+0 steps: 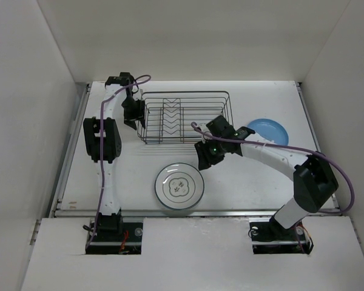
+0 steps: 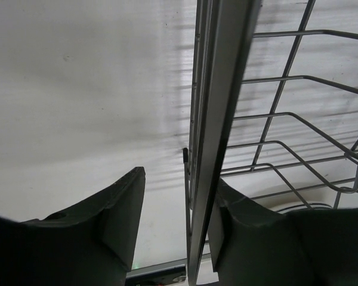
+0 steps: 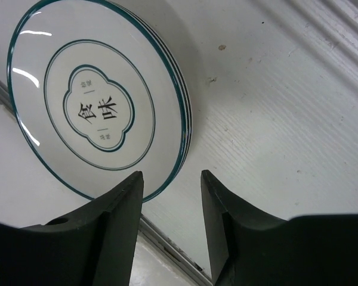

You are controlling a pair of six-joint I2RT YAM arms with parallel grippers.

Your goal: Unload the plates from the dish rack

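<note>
The dish rack (image 1: 183, 117) stands at the middle back of the table, and I see no plates in its slots. A stack of white plates with dark-green rims and a centre motif (image 1: 179, 185) lies flat on the table in front of it. A blue plate (image 1: 268, 130) lies to the right of the rack. My right gripper (image 3: 172, 185) is open just off the white plates' right edge, holding nothing. My left gripper (image 2: 176, 202) is open astride the rack's left wall (image 2: 224, 89). Its right finger rests against the rim bar and its left finger stands apart.
White walls enclose the table on the left, back and right. A metal rail (image 1: 194, 212) runs along the near edge, just below the white plates. The right arm's purple cable (image 1: 346, 182) loops out to the right.
</note>
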